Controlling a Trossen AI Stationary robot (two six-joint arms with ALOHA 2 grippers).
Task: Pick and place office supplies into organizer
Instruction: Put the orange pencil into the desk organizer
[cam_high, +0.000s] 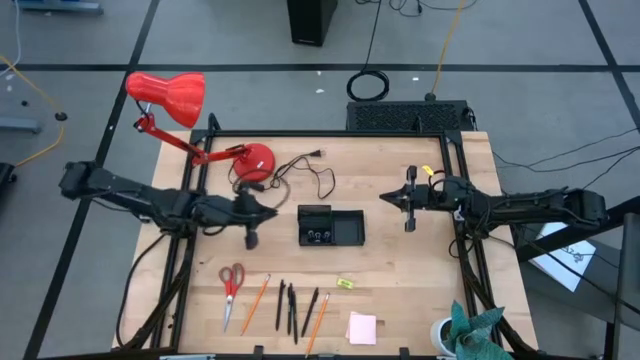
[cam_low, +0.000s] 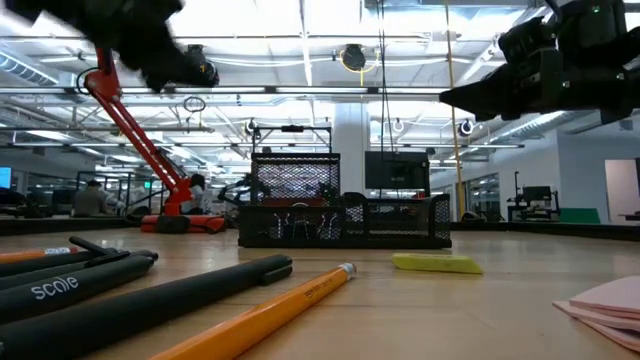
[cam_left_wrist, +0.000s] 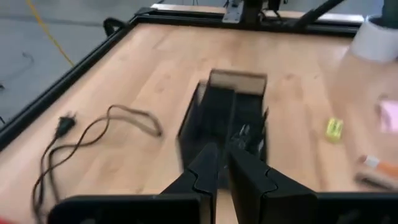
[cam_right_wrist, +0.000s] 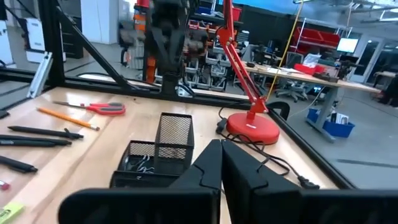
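Black mesh organizer (cam_high: 331, 226) mid-table (clips inside), scissors (cam_high: 231, 283), pencils, pens near edge

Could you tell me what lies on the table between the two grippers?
In the high view, only the black organizer sits between the left gripper and right gripper.

The organizer (cam_high: 331, 226) sits at the middle of the counter (cam_high: 420, 280), with binder clips (cam_high: 316, 236) in its left compartment. Behind and left of the organizer stand the lamp (cam_high: 250, 160) and its cord (cam_high: 305, 172). In front of the organizer lie the scissors (cam_high: 230, 285), pencils (cam_high: 255, 303), pens (cam_high: 292, 308), a small item (cam_high: 345, 284) and sticky-note pad (cam_high: 362, 328).
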